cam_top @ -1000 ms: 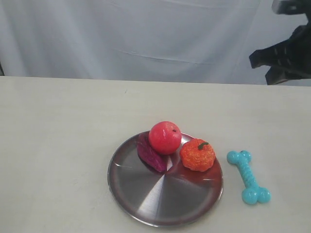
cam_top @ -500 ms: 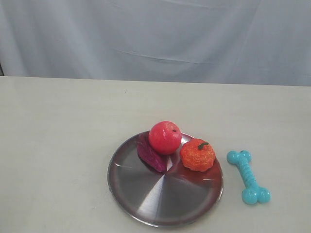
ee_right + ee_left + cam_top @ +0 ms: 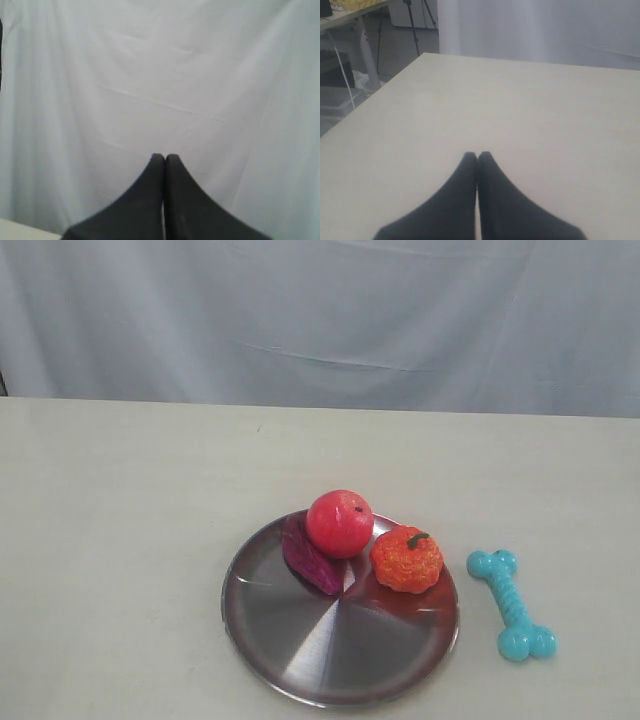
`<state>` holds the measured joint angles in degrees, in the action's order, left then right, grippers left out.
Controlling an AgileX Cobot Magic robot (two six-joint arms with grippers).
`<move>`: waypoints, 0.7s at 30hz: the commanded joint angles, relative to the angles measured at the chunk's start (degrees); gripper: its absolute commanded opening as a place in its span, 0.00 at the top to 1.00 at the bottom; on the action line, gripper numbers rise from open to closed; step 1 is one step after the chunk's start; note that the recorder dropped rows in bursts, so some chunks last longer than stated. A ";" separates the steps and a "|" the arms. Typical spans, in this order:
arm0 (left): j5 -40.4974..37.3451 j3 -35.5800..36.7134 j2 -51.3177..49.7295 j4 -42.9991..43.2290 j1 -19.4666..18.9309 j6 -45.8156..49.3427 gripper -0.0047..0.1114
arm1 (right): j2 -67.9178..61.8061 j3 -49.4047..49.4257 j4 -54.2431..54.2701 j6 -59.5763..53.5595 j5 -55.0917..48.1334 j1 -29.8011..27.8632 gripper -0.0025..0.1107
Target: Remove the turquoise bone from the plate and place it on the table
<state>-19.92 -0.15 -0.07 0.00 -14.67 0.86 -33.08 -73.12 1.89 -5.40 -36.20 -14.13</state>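
While left fingers (image 3: 462, 192) and right fingers (image 3: 147, 192) sit clenched empty, turquoise bone (image 3: 512, 604) lies on bench (image 3: 120, 540) lower right, just beside plate (image 3: 300, 640).

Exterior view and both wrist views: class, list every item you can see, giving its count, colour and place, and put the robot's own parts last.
table: one, cream-beige, carries everything else.
plate: one, shiny steel, on the table, right of centre in the exterior view.
apple: one, red, on the plate's far side.
purple toy food: one, dark purple, on the plate, touching the apple.
pumpkin: one, orange with a green stem, on the plate's right side.
turquoise bone: one, turquoise, on the table right of the plate, not touching it.
cloth backdrop: one, white, behind the table.
left gripper: one, black, shut, above bare table.
right gripper: one, black, shut, facing the backdrop.
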 commanded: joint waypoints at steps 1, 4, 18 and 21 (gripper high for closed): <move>0.31 0.15 0.07 0.00 -0.01 -0.24 0.96 | 5.17 -0.12 -1.89 1.31 -0.23 -0.35 0.98; 0.31 0.15 0.07 0.00 -0.01 -0.24 0.96 | 8.56 0.14 -2.45 1.44 -0.02 -0.35 0.98; 0.31 0.15 0.07 0.00 -0.01 -0.24 0.96 | 24.40 12.70 -3.74 1.01 10.85 -0.35 0.98; 0.31 0.15 0.07 0.00 -0.01 -0.24 0.96 | 27.09 15.36 -3.24 1.31 11.14 -0.35 0.98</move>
<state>-19.92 -0.15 -0.07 0.00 -14.67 0.86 -7.98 -59.78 -1.16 -4.25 -25.94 -14.13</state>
